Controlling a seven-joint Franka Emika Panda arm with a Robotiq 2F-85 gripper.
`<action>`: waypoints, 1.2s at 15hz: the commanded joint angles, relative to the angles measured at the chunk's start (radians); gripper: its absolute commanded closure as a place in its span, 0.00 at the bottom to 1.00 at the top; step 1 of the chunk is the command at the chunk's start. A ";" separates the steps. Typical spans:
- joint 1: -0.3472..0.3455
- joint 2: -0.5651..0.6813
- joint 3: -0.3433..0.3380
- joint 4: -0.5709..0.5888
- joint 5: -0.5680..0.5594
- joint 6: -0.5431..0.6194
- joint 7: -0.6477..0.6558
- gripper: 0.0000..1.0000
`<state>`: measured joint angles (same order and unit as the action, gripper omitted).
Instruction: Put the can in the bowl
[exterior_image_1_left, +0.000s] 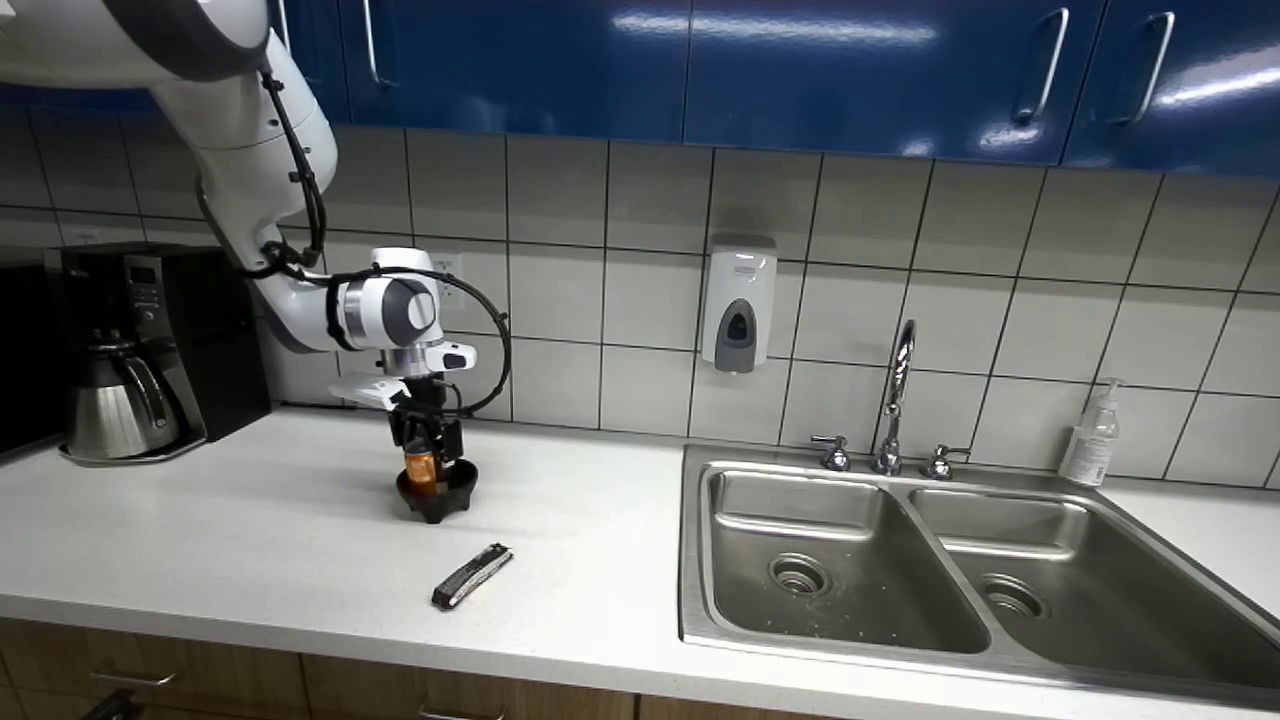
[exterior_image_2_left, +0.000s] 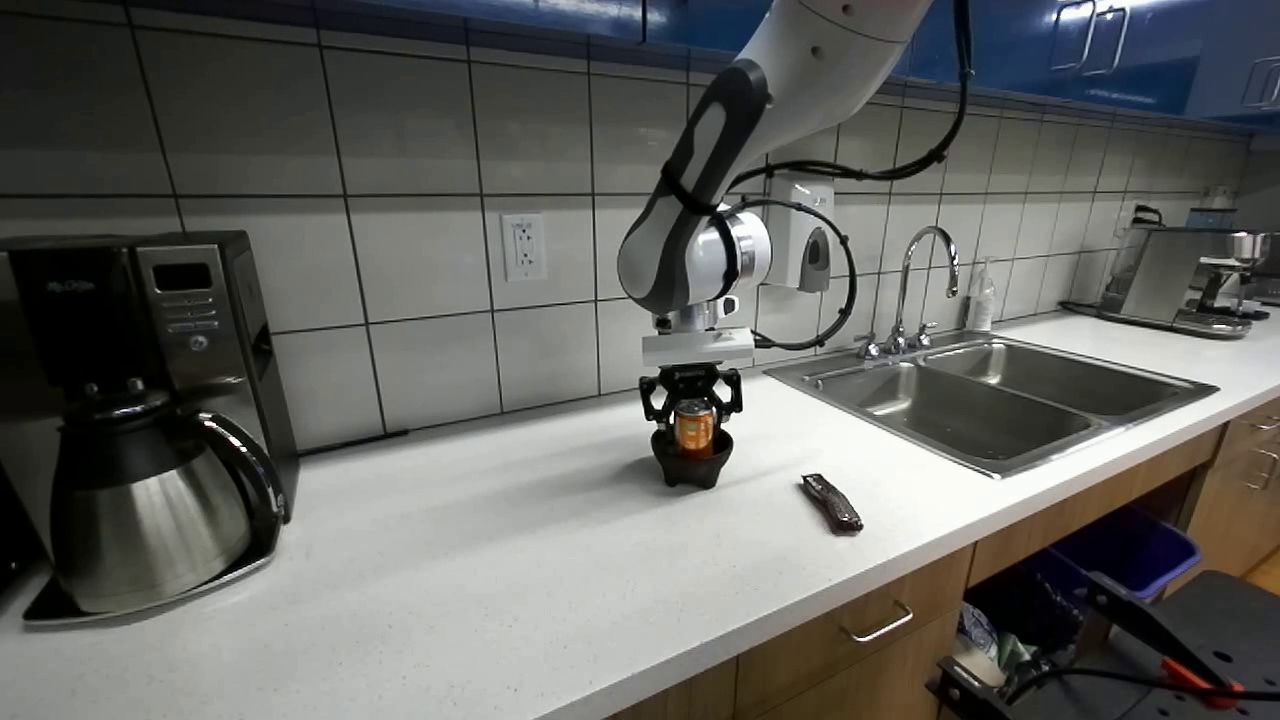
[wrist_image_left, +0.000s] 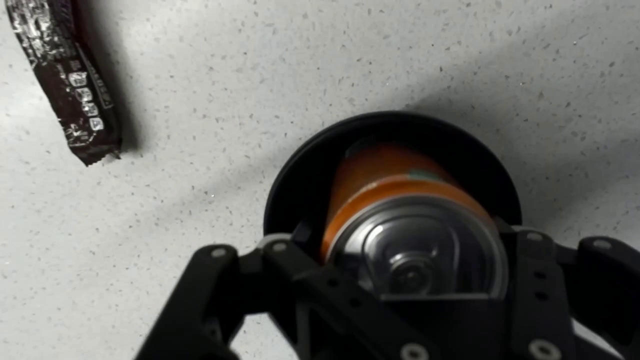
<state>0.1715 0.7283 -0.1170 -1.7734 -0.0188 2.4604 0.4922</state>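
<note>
The can (wrist_image_left: 400, 185) is an orange cylinder with a silvery top. It stands upright with its lower part inside the bowl (wrist_image_left: 295, 185), a small round black bowl on the counter. Whether the can's base touches the bowl's floor is hidden. In both exterior views the can (exterior_image_1_left: 420, 468) (exterior_image_2_left: 694, 430) shows above the rim of the bowl (exterior_image_1_left: 455, 495) (exterior_image_2_left: 690, 468). My gripper (wrist_image_left: 412, 240) points down over the bowl, one finger on each side of the can. It is opening around the can, though the dark finger pads blend into the bowl. The gripper also shows in both exterior views (exterior_image_1_left: 430, 450) (exterior_image_2_left: 693, 405).
A dark wrapped bar (exterior_image_1_left: 472, 577) (exterior_image_2_left: 832, 503) (wrist_image_left: 70, 90) lies on the counter near the bowl. A coffee maker (exterior_image_1_left: 150, 350) (exterior_image_2_left: 160, 400) stands at one end. The steel double sink (exterior_image_1_left: 850, 560) (exterior_image_2_left: 980, 400) with its faucet is on the other side. The tiled wall is behind.
</note>
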 joint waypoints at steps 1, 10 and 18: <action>0.008 -0.013 -0.010 -0.010 -0.003 -0.020 0.006 0.02; 0.018 -0.094 -0.003 -0.090 0.008 -0.029 0.015 0.00; 0.035 -0.305 -0.005 -0.262 -0.016 0.003 0.045 0.00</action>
<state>0.1934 0.5371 -0.1177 -1.9174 -0.0196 2.4558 0.4998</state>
